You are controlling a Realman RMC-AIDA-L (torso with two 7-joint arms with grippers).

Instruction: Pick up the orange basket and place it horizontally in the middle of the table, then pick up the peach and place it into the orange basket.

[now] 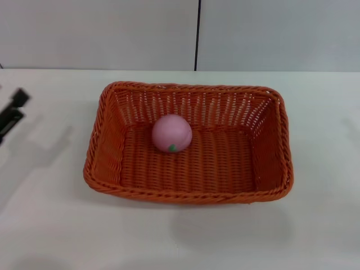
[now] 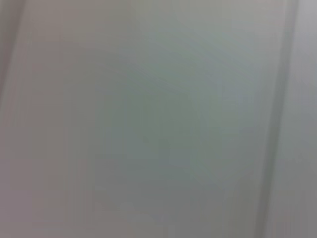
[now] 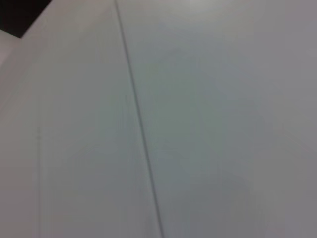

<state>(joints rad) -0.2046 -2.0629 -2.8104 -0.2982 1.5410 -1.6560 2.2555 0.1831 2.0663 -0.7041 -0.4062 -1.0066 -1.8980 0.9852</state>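
The orange basket (image 1: 188, 143) lies lengthwise across the middle of the white table (image 1: 180, 236) in the head view. The pink peach (image 1: 171, 134) rests inside it, on the floor left of centre toward the back wall, with its green stem spot facing forward. My left gripper (image 1: 18, 107) is at the far left edge of the head view, well away from the basket, open with nothing between its two dark fingers. My right gripper does not show in any view. Both wrist views show mostly plain pale surfaces, with a black shape in the top left corner of the right one.
A pale wall with a dark vertical seam (image 1: 197, 34) runs behind the table's far edge. Bare tabletop lies in front of the basket and to both sides.
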